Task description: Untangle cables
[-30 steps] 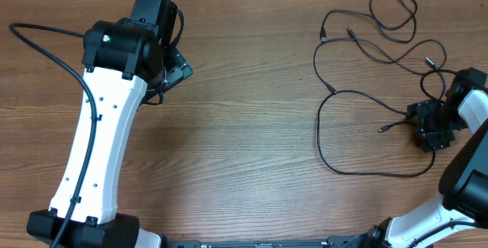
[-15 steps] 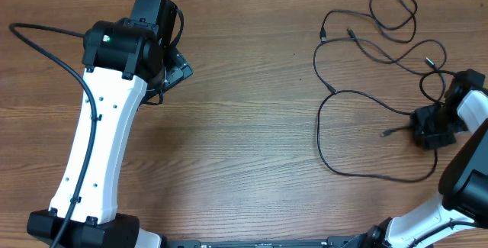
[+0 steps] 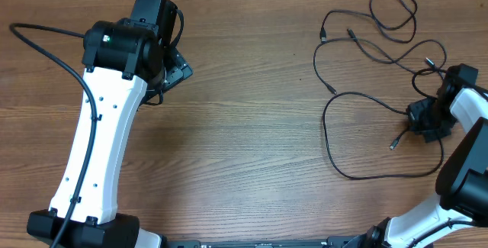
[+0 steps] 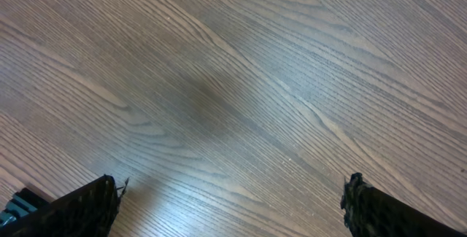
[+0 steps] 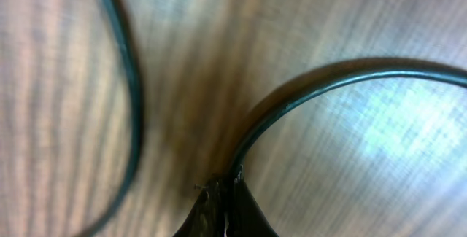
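Robotics laboratory bench, viewed from a fixed overhead camera. Two white-and-black articulated arms, the left arm (image 3: 99, 141) and the right arm (image 3: 467, 164), rise from black bases at the near edge of a wood-grain table (image 3: 252, 126). These mark it as an experimental manipulation rig rather than a home or office desk. Thin black cables (image 5: 134, 98) lie loose on the right part of the tabletop. The wrist views show the same laminate grain at close range.

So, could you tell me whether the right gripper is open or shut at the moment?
Shut on a cable: in the right wrist view, the right gripper has its fingertips together, pinching the thin black strand between them.
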Robot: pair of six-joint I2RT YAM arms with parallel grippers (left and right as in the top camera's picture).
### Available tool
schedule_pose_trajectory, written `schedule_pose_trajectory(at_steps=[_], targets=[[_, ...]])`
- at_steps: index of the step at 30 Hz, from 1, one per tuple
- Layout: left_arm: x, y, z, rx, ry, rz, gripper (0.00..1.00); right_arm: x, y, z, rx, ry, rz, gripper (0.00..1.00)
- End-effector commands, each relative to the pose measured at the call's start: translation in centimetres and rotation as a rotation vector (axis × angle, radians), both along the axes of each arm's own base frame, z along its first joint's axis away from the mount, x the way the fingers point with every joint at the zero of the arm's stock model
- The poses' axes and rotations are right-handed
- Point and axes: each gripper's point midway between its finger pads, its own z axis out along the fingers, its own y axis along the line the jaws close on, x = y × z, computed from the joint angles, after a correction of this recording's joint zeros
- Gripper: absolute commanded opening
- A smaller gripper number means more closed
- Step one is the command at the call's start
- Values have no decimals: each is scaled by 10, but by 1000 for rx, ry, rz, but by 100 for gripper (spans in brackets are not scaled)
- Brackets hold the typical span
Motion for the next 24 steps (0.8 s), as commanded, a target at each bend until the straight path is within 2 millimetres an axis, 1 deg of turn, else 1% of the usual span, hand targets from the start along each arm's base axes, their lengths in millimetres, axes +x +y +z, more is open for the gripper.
schedule_pose_trajectory(at_steps=[1,6,12,15,20,24], targets=[[0,-1,-4,3,17,-14,100,4,3,0,2,-30,58,4],[0,-1,-4,3,16,-14,100,12,0,1,-28,-57,162,4],[0,-1,-4,3,16,-14,100,13,4,1,-33,-53,258,4],[0,-1,-4,3,16,-13,100,7,8,0,-13,-30,271,4],[1,-1,-4,2,13,-14,100,-9,17,-1,31,31,272,4],[1,-1,-4,2,13,-14,100,-12,22,1,62,41,277,4]])
